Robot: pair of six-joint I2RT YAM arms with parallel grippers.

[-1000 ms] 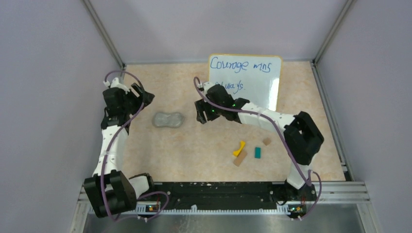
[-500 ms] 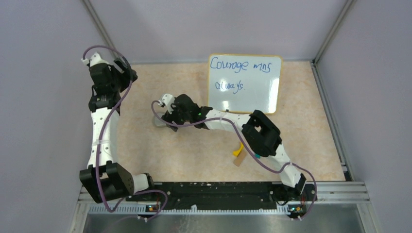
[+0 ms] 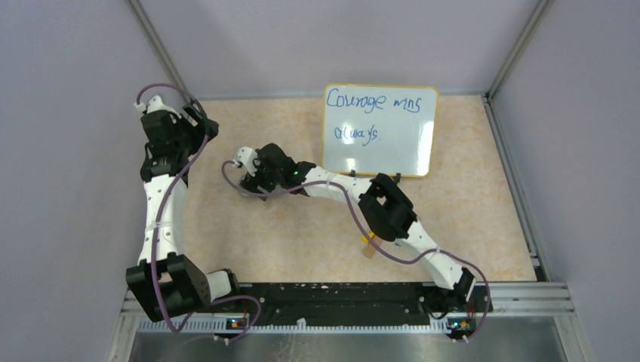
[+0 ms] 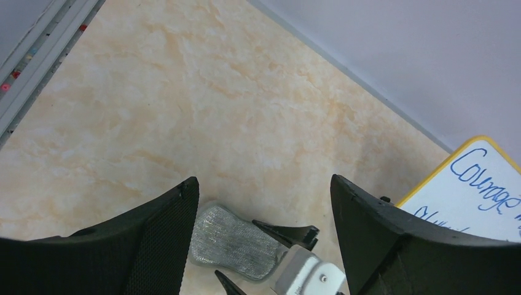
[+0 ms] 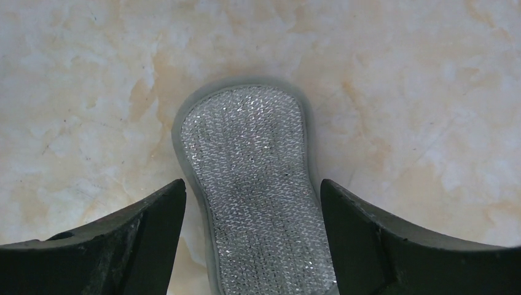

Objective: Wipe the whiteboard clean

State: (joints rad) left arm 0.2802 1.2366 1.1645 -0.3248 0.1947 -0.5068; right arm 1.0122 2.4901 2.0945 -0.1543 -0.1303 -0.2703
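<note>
**Your right arm lines up on the wiping pad, with the whiteboard not yet wiped**

On the table point(image 3: 287, 234), the whiteboard point(image 3: 381, 130) stands at the far edge with blue writing on it, well apart from the grey pad point(image 5: 255, 196) lying flat left of centre. You are at the pick-up step. Your right gripper point(image 5: 252, 184) hangs over the pad, jaws spread wide either side of it and gripping nothing. The next move likely calls for lowering and closing across the pad's width. Your left gripper point(image 4: 264, 190) hovers far left, jaws wide apart and empty.
</note>
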